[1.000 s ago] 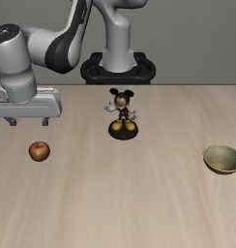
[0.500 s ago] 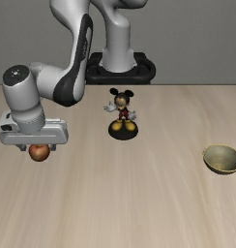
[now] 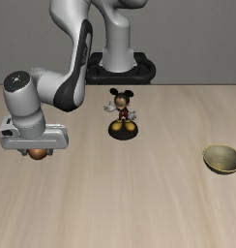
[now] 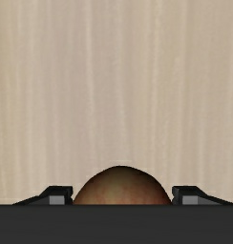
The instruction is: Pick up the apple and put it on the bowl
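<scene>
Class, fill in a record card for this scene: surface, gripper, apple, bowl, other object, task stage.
surface: light wooden table
gripper: gripper lowered over the apple, closed on it
apple: apple on the table, between the jaws
bowl: bowl empty, at the exterior view's right, far from the apple
other object: Mickey Mouse figure standing upright, apart from both
task stage: apple grasped
</scene>
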